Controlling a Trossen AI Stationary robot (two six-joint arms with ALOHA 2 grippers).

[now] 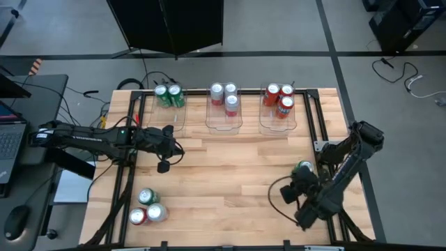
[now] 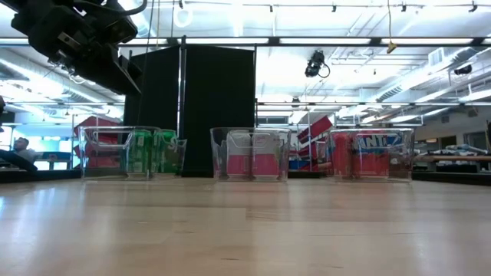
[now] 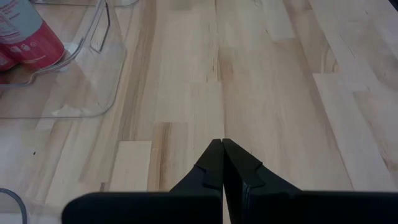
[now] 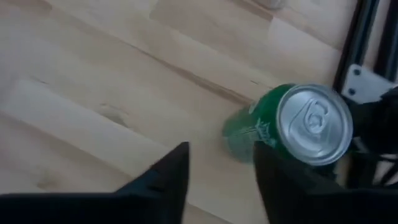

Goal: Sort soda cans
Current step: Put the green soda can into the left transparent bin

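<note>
Wooden table (image 1: 230, 160), green can (image 4: 292, 127) half-hidden beside spread right fingers (image 4: 273, 180), left fingers (image 3: 214, 168) pressed together

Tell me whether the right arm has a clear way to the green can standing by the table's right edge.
Probably yes. The right gripper hangs open just beside the green can, which stands upright with bare wood between it and the fingers. The frame post nearby may crowd the approach.

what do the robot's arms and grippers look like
Both arms are dark, nearly black, built of jointed tube-like segments with black cables trailing along them. The left arm has a small green light on its body. Each ends in a two-finger gripper: the left gripper has flat black fingers tapering to thin pointed tips, and the right gripper has matching matte black fingers. No markings are legible on either.
</note>
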